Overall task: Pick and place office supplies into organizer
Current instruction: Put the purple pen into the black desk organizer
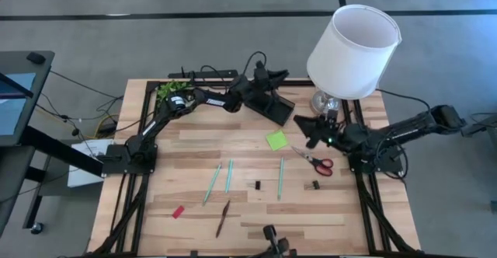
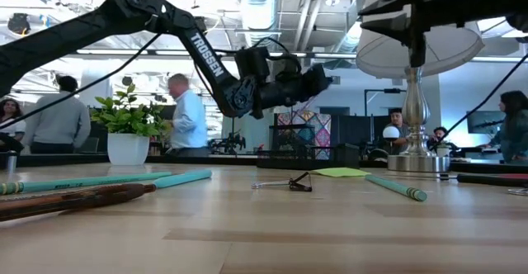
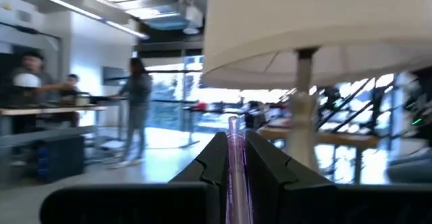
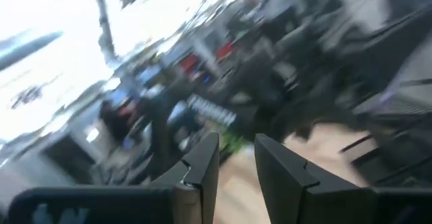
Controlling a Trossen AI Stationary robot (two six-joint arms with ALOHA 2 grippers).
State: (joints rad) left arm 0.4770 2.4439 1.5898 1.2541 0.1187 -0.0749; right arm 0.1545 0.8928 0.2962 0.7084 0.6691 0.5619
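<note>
From above the left end effector hangs over the black rectangular desk organizer at the wooden worktop's far edge, its wrist cam shows it clamped on a thin pink pen, so I'd go tip-down over the tall slot, which is hidden, while the right end effector sits slightly parted, empty.

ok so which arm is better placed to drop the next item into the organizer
Left, likely. Its hand is shut on a pink pen and hovers over the organizer. The right hand holds nothing, beside the lamp base.
</note>
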